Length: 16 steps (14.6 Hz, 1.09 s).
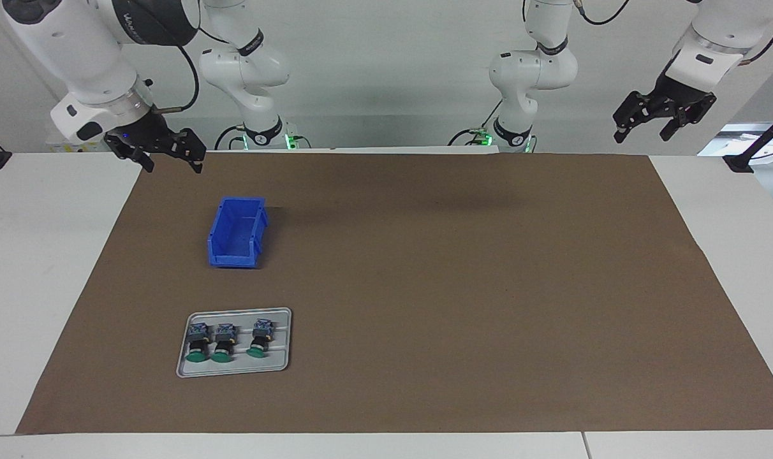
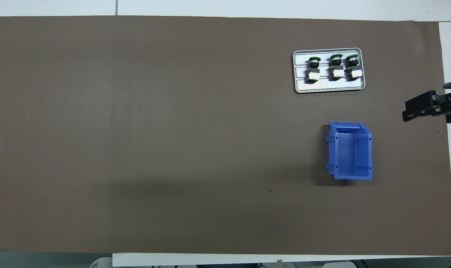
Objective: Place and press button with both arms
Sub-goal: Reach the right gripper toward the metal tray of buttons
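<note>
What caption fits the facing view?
Three buttons on a tray, empty blue bin, both grippers raised and open.

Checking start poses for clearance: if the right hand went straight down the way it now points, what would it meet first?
Probably only the brown mat: the right hand, open and raised, hangs inside the brown mat's border at the right arm's end. The blue bin lies off that line, though depth is uncertain.

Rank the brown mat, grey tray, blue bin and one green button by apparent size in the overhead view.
1. Brown mat
2. Blue bin and grey tray: too alike in area to rank.
3. Green button, smallest; all three look alike.
</note>
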{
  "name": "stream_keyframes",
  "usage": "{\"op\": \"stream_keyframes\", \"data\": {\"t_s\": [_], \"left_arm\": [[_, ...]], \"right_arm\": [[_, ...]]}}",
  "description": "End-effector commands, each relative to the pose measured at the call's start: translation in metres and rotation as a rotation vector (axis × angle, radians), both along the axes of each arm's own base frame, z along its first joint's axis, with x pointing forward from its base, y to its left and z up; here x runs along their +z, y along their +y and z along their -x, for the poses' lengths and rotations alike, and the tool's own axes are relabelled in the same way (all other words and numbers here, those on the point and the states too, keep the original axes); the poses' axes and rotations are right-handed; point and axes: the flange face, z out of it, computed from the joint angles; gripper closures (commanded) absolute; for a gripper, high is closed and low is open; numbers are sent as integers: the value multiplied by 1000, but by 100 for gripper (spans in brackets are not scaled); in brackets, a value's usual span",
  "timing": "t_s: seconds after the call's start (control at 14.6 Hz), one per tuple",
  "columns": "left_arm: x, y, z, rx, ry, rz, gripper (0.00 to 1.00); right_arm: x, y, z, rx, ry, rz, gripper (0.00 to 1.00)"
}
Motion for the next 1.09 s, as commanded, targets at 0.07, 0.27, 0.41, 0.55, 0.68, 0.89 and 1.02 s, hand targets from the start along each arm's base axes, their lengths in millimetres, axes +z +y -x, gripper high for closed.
{"op": "stream_keyframes", "data": {"t_s": [0.07, 0.27, 0.41, 0.55, 0.68, 0.89, 1.02], "left_arm": [[-16, 1, -17, 7, 27, -17, 0], [-30, -3, -24, -1, 51, -21, 0], [-33, -3, -22, -1, 74, -19, 0], [-31, -1, -19, 6, 92, -21, 0], [-28, -3, -14, 3, 97, -21, 0], [-25, -1, -10, 8, 103, -25, 0], [-12, 3, 0, 17, 77, -20, 0]], "right_arm": [[2, -4, 0, 23, -13, 9, 1], [1, -3, 2, 18, -6, 6, 1], [3, -4, 3, 16, -10, 6, 1], [4, -4, 5, 21, -6, 5, 1], [10, -2, 2, 48, -30, -14, 1], [-6, 18, -25, 89, -74, -15, 1], [-35, 58, -53, 127, -116, -13, 1]]}}
